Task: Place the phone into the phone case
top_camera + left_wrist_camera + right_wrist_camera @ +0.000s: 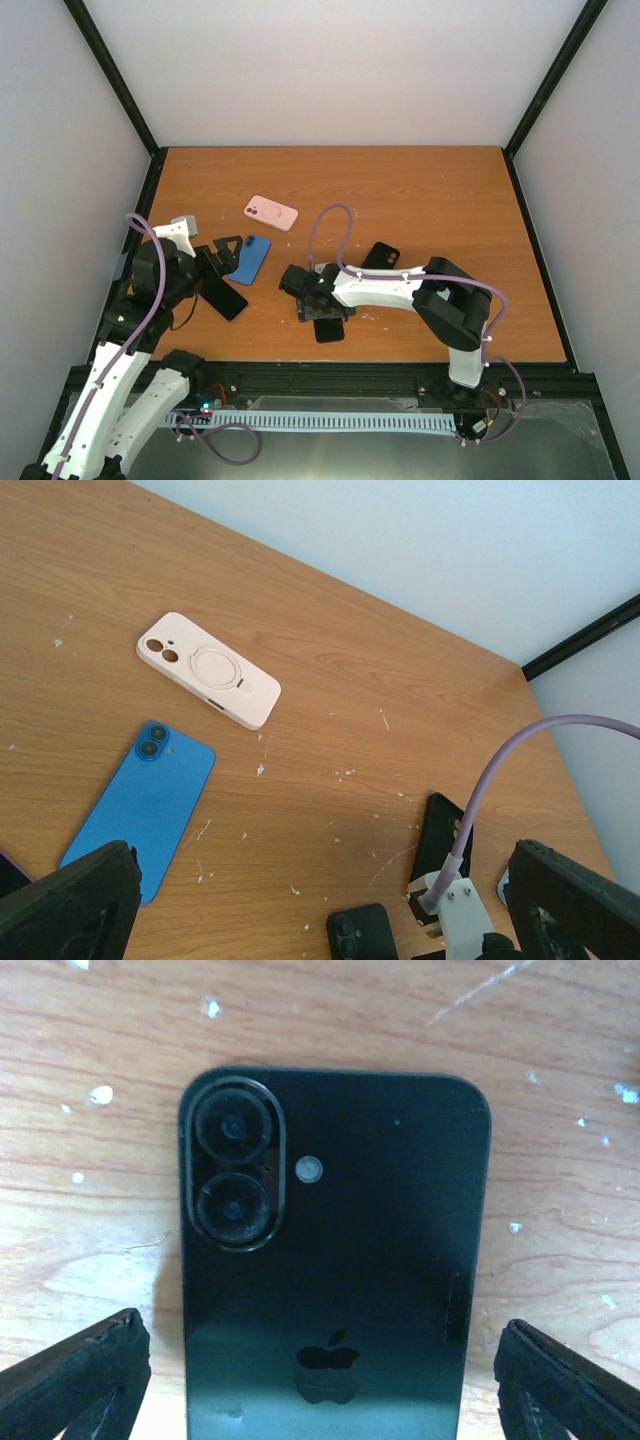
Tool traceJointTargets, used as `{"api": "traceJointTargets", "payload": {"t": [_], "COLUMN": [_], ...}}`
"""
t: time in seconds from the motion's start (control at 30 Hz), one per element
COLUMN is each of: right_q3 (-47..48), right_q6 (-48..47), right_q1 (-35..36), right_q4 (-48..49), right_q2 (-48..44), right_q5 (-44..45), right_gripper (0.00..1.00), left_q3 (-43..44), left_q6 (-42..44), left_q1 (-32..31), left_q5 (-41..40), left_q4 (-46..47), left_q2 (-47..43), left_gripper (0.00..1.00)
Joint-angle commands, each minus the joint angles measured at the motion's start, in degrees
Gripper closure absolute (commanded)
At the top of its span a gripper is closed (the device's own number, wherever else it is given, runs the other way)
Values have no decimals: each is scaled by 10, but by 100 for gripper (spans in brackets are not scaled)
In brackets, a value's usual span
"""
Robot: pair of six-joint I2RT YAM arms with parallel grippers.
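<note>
Black phone (pixel 335 1260) lies untouched between the spread jaws of my right gripper (pixel 320 1360); I centre on its sides before closing.

Black phone (pixel 335 1260) lies face down — hand (pixel 320 1335) spread either side.

Wooden table (pixel 450 200) — pale walls (pixel 330 70)

Our left arm (pixel 130 330) bent at left, left gripper (pixel 320 910) jaws wide. Our right arm (pixel 385 288) reaches leftward, right gripper (pixel 320 1385) faces down, jaws spread.
</note>
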Motion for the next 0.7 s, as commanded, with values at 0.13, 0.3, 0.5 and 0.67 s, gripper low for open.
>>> {"api": "traceJointTargets", "payload": {"t": [0.13, 0.3, 0.5, 0.67], "right_q3": [6, -8, -38, -71], "right_q6": [8, -1, -17, -20], "right_q1": [12, 13, 14, 14], "right_q4": [-19, -6, 27, 56], "right_q2": [28, 35, 25, 4], "right_q5": [22, 16, 3, 0], "right_gripper": [10, 14, 21, 24], "left_q3": [12, -7, -51, -81], "left_q6": [-18, -32, -59, -72], "left_q1": [5, 5, 5, 5], "left_q5": [2, 32, 108, 172], "left_q4": [-10, 0, 33, 69], "left_q2": [-7, -1, 27, 65], "left_gripper": [1, 1, 2, 6]}}
